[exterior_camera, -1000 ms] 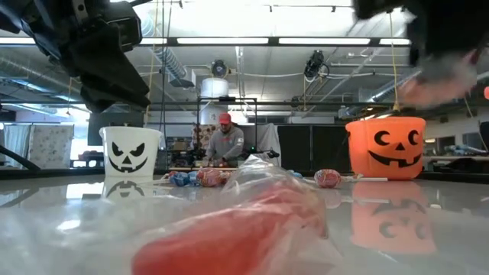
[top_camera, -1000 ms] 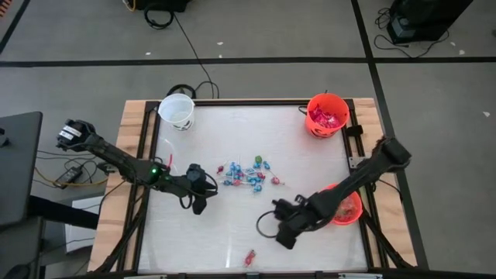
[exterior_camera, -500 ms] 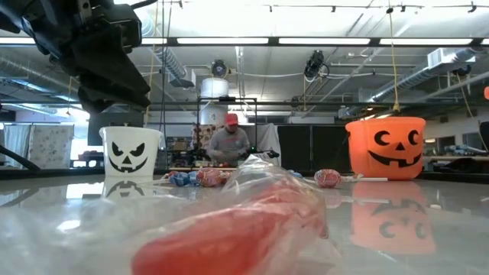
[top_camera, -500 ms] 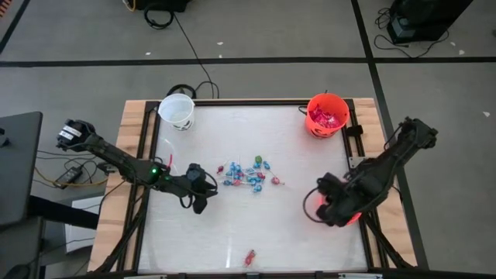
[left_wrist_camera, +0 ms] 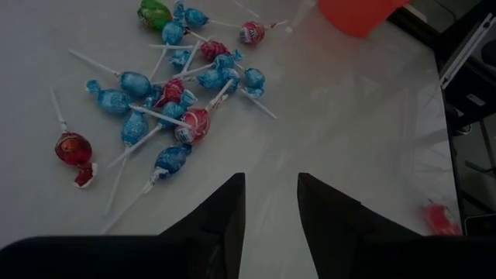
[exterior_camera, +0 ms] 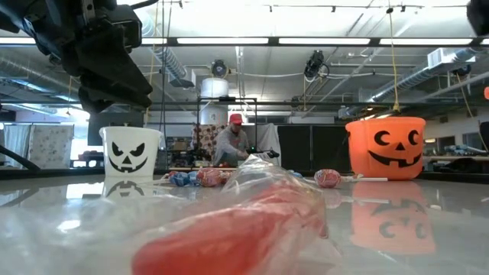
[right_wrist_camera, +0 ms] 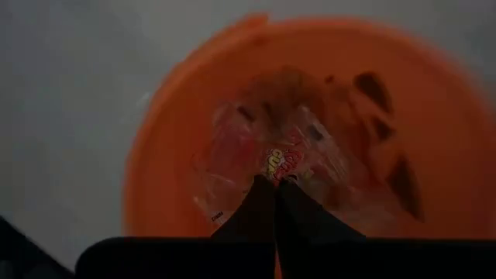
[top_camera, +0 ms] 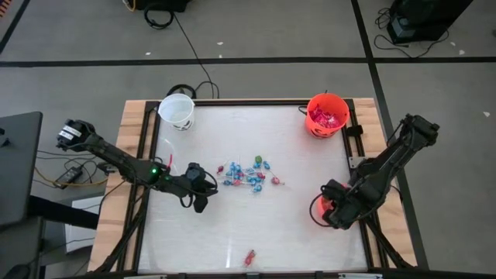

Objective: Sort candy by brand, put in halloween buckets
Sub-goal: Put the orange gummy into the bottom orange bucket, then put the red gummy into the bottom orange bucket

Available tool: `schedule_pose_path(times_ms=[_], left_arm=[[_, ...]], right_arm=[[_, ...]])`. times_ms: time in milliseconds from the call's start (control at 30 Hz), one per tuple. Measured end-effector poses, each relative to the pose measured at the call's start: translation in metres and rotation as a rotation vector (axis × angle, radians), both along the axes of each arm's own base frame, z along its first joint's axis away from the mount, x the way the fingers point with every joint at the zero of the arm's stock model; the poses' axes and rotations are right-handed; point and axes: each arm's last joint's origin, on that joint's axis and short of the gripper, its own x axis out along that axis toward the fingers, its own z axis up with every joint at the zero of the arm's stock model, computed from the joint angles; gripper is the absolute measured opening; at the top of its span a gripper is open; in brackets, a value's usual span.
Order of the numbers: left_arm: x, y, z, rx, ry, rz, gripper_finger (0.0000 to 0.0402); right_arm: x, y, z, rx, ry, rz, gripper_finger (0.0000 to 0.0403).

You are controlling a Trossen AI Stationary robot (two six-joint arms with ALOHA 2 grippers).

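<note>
Grey floor point(top_camera: 256, 31) all around the table, crossed by dark tape lines point(top_camera: 232, 60), black cables point(top_camera: 190, 54) trailing over it. Beyond, long ceiling lights point(exterior_camera: 252, 40) glow over pipes, and a person point(exterior_camera: 233, 141) sits at a far bench.

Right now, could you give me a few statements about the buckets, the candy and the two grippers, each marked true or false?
1. The right gripper is over an orange bucket, its fingers shut. True.
2. The white bucket stands at the table's near right corner. False: it stands at the far left corner.
3. The lollipops lie in a loose cluster near the middle of the table. True.
4. The left gripper is closed on a lollipop. False: its fingers are apart with nothing between them, short of the cluster.
5. The far orange bucket is empty. False: red packets lie inside it.
</note>
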Motion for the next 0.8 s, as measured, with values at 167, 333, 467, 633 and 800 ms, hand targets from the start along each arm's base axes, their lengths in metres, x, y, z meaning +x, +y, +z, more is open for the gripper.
schedule_pose_path(times_ms=[167, 333, 467, 633, 800], left_arm=[[0.000, 0.000, 0.000, 0.000, 0.000, 0.000, 0.0125], [0.000, 0.000, 0.000, -0.001, 0.000, 0.000, 0.0125], [0.000, 0.000, 0.000, 0.000, 0.000, 0.000, 0.0125], [0.000, 0.000, 0.000, 0.000, 0.000, 0.000, 0.0125], [0.000, 0.000, 0.000, 0.000, 0.000, 0.000, 0.0125]], right_arm=[[-0.005, -0.004, -0.036, 0.034, -0.012, -0.065, 0.0010], [-0.008, -0.006, -0.044, 0.025, 0.000, -0.128, 0.0055], [-0.006, -0.004, -0.032, -0.009, -0.036, -0.127, 0.0090], [-0.001, 0.000, 0.000, 0.003, -0.066, -0.127, 0.0121], [0.004, 0.001, 0.037, -0.017, -0.148, -0.126, 0.0129]])
